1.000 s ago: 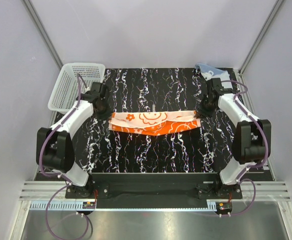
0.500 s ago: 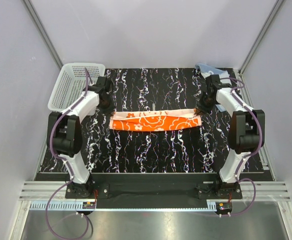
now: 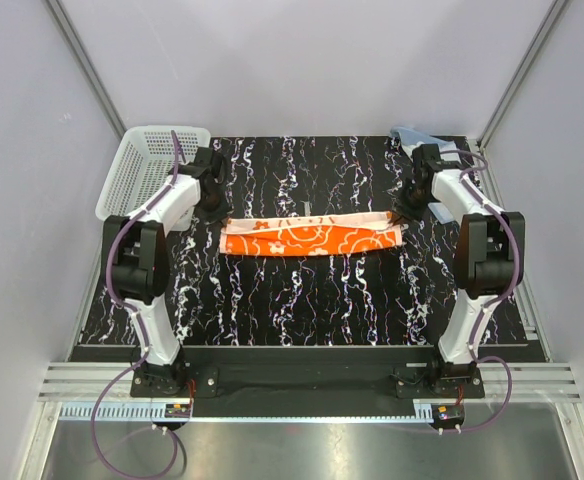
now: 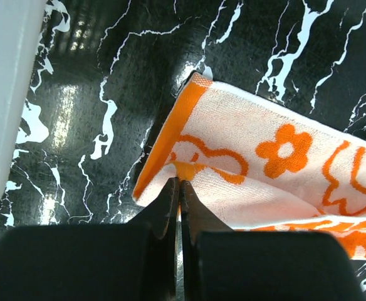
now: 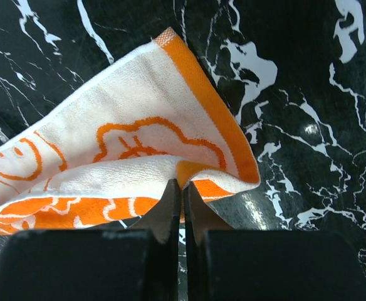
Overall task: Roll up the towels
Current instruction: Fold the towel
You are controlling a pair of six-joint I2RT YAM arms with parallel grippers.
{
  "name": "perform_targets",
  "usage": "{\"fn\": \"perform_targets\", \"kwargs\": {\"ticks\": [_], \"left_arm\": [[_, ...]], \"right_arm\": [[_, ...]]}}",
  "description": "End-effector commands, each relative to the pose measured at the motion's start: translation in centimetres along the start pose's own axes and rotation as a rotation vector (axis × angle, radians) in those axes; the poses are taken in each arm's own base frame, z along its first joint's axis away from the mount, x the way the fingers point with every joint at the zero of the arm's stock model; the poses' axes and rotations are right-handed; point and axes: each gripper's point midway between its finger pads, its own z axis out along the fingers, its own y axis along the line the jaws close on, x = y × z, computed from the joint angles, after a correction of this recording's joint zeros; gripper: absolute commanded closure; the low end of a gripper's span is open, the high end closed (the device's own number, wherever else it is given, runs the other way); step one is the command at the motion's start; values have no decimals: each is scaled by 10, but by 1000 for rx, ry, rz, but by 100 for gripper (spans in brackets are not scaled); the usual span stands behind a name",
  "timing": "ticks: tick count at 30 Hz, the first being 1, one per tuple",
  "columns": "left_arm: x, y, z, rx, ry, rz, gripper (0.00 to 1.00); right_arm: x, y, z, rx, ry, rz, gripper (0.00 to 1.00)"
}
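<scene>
Two pinches carry everything at this point: the left end effector (image 4: pixel 178 188) is closed on a fold at the left end of the orange towel (image 3: pixel 310 236), and the right end effector (image 5: pixel 183 188) is closed on the matching fold at its right end. The towel lies as a long narrow strip across the middle of the top view, a little above centre, on the worktop (image 3: pixel 302 310). In both wrist views only a thin lip of cloth sits between the jaws, close to the tips. My main worry is that the lip slips out if either arm pulls outward or lifts unevenly, since the strip already looks stretched between them. Second worry: the layers are loose. The upper flap in each wrist view stands free of the pinched fold, so a drag could open the fold and leave a crooked strip that rolls into a cone. I cannot tell whether each pinch has all layers or only one. Third: the blue towel (image 3: pixel 412 138) lies at the upper right of the top view, just beside the right arm, and the basket (image 3: pixel 142 175) sits close by the left arm at the upper left. A wide swing could snag either.
</scene>
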Motion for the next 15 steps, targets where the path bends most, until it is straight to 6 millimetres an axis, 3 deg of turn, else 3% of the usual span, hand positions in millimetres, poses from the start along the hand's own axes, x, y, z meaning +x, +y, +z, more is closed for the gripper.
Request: {"fn": "perform_targets", "kwargs": {"ticks": [1,13,15], "left_arm": [[-23,-2,-4,-5,-50,9,100],[-39,-3,27,-32,-18,-16,100],[-44,-5,33,-26,-21,-25,91]], "right_arm": [[-18,10,-6,-32,-31,-20,100],[-40,13,22,-31,-33,-12,98],[-45,9,28,-17,-36,-2,90]]}}
